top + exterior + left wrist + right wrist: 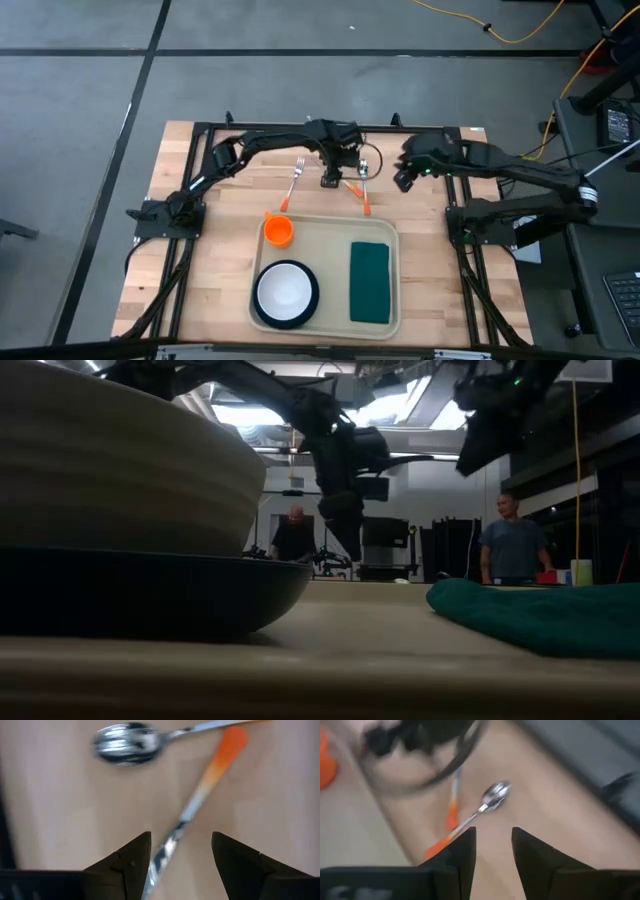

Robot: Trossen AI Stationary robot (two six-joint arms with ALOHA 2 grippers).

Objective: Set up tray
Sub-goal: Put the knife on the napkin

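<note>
The cream tray (332, 222) lies at the table's near middle. It carries an orange cup (278, 231), a white bowl on a dark plate (286, 292) and a folded green napkin (369, 282). Beyond it, flat on the wood, lie an orange-handled fork (292, 184), a spoon (364, 170) and a third orange-handled utensil (352, 187). My left gripper (332, 180) hangs open over that third utensil, its fingers either side of the metal end (167, 847). My right gripper (404, 179) hovers open, to the right of the spoon (495, 795).
The spoon's bowl (127, 742) lies close beside my left gripper, and its orange handle end (366, 207) points toward the tray's far rim. Black frame rails run along the table's far and side edges. Two people stand in the room beyond the table (510, 545).
</note>
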